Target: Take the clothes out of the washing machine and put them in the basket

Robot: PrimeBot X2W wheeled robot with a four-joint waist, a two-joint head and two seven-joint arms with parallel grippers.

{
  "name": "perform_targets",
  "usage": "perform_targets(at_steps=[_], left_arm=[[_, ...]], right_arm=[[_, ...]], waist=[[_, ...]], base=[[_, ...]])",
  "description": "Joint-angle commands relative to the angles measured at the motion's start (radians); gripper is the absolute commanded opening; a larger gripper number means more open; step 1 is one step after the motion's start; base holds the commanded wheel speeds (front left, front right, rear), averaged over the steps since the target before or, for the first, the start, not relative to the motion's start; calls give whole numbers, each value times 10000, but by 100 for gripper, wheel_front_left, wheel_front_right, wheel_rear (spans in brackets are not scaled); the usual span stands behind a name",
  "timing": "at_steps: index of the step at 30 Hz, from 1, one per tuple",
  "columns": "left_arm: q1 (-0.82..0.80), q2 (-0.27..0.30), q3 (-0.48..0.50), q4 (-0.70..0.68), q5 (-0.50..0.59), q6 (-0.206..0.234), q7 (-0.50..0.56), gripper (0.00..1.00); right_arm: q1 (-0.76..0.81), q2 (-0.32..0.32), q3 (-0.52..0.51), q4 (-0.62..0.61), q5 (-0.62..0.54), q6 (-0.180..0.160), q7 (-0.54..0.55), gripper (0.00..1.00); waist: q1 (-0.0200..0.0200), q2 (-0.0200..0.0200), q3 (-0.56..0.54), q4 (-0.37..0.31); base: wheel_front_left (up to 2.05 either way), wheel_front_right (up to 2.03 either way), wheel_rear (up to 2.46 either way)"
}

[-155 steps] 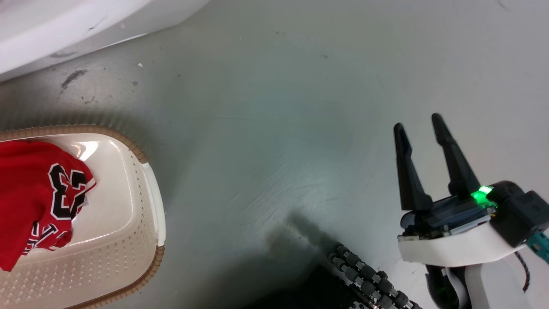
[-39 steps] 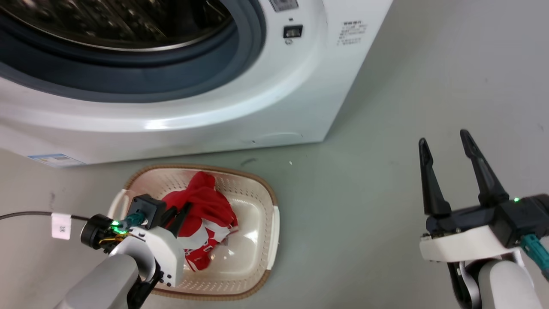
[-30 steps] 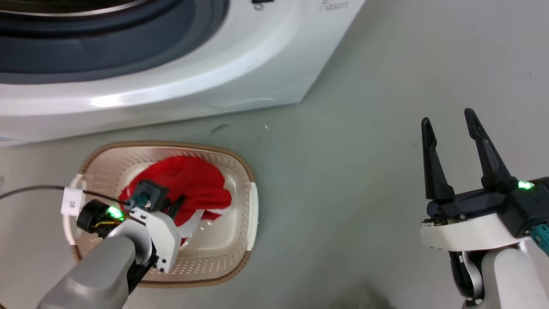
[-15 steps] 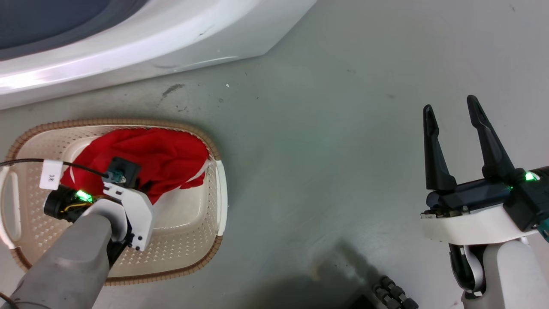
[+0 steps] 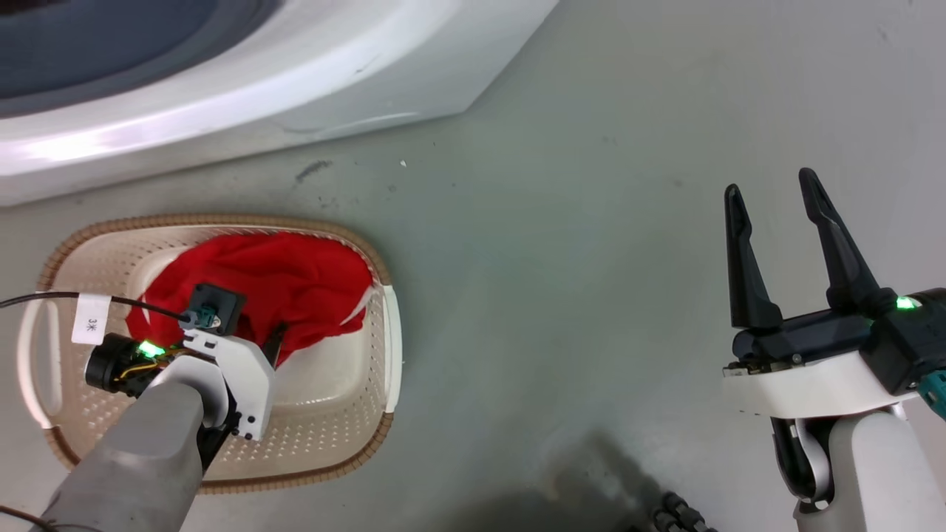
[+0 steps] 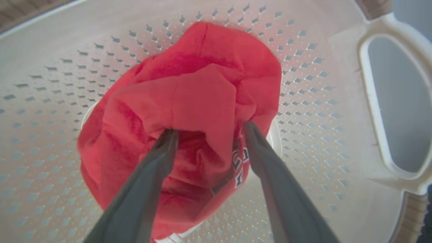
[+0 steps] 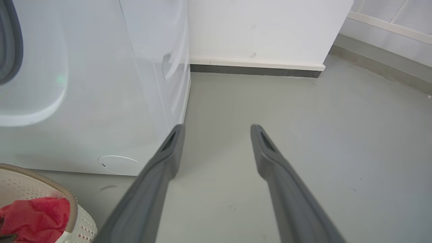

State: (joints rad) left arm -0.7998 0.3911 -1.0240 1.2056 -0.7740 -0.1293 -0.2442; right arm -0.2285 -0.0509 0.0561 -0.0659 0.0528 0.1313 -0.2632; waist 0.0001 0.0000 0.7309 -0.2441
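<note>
The basket stands on the grey floor at the left of the head view, its brown rim running round the cream perforated walls and a white handle at each short end. Inside the basket, heaped toward its far half, lie the clothes, a bright red bundle with a strip of white trim at the edge nearest the basket's right handle. The left gripper reaches down into the basket from its near side, its pale forearm crossing the near rim. In the left wrist view its fingers are spread apart with their tips sunk in the red cloth; a loose fold lies in the gap but is not pinched. Black white-edged lettering peeps out beside one finger. A thin black cable with a white tag runs over the basket's left part. Beyond the basket's far rim rises the washing machine, white with a grey gasket. Well to the right of the basket, over bare floor, the right gripper hangs with its fingers released and empty.
</note>
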Motion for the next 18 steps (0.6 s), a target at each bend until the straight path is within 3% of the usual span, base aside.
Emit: perform_targets(at_steps=[1,8,18], left_arm=[[145,-85,77,-5,-98,-10,-103,100],[548,-296,882,-910,-177,123,-226,100],[2112,-79,3870,-4303,1246,916,-211,100]], right_arm=[[-180,11,-65,43,-62,-11,-22,100],[188,11,-486,424,-232,-11,-23,100],[738,11,-927,822,-666,-11,-22,100]], waist=[[-1,0,-407,155],[-1,0,-1849,774],[-1,0,-3774,1866]], base=[[0,0,0],[0,0,0],[0,0,0]])
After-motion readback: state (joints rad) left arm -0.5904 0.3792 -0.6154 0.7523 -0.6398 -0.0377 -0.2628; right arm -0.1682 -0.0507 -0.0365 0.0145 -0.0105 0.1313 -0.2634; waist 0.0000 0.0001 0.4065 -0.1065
